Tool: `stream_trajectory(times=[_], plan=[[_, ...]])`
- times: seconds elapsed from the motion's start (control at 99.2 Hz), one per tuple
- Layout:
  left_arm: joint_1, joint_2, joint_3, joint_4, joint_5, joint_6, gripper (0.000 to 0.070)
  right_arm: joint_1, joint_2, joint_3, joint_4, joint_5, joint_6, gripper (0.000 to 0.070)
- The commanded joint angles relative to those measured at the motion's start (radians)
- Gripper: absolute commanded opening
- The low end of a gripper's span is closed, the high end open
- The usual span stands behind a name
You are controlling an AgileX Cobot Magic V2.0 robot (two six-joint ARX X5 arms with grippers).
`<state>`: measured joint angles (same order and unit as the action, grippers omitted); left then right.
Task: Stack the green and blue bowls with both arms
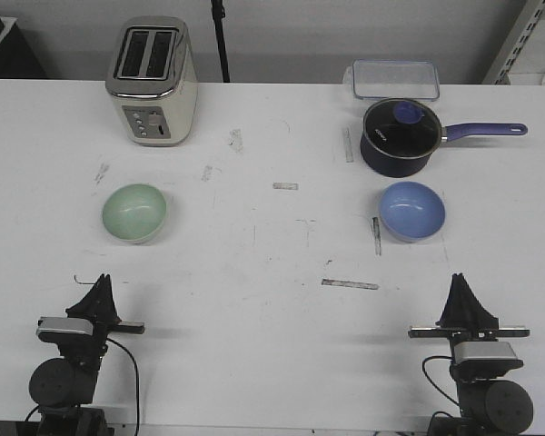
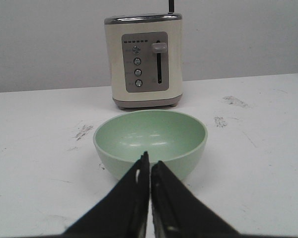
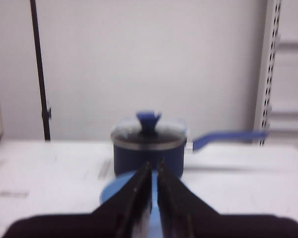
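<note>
The left wrist view shows the left pincer [image 2: 149, 163] with tips together before the upright, glossy green bowl [image 2: 150, 141], toaster [image 2: 143, 60] behind. The right wrist view, blurred, shows the right pincer [image 3: 153, 171] likewise closed, largely hiding the blue bowl [image 3: 115, 193]. Only the front view shows both bowls well apart on the surface [image 1: 272, 272].

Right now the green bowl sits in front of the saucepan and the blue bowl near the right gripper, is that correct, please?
Not quite: the green bowl sits in front of the toaster, as the front view shows. The saucepan stands behind the blue bowl, which is indeed near the right gripper.
</note>
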<state>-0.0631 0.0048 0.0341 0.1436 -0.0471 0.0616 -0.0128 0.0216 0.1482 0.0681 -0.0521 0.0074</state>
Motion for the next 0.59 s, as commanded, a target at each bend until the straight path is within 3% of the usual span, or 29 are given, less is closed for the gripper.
stream_trajectory(times=[0.0, 0.272, 0.585], plan=[[-0.001, -0.002, -0.023, 0.014, 0.002, -0.002, 0.0001, 0.002, 0.029, 0.034, 0.000, 0.000, -0.028, 0.0015], [-0.001, -0.002, -0.023, 0.014, 0.002, -0.002, 0.0001, 0.002, 0.284, 0.217, -0.058, 0.000, -0.042, 0.0015], [-0.001, -0.002, -0.023, 0.014, 0.002, -0.002, 0.0001, 0.002, 0.735, 0.539, -0.280, 0.000, -0.042, 0.0013]])
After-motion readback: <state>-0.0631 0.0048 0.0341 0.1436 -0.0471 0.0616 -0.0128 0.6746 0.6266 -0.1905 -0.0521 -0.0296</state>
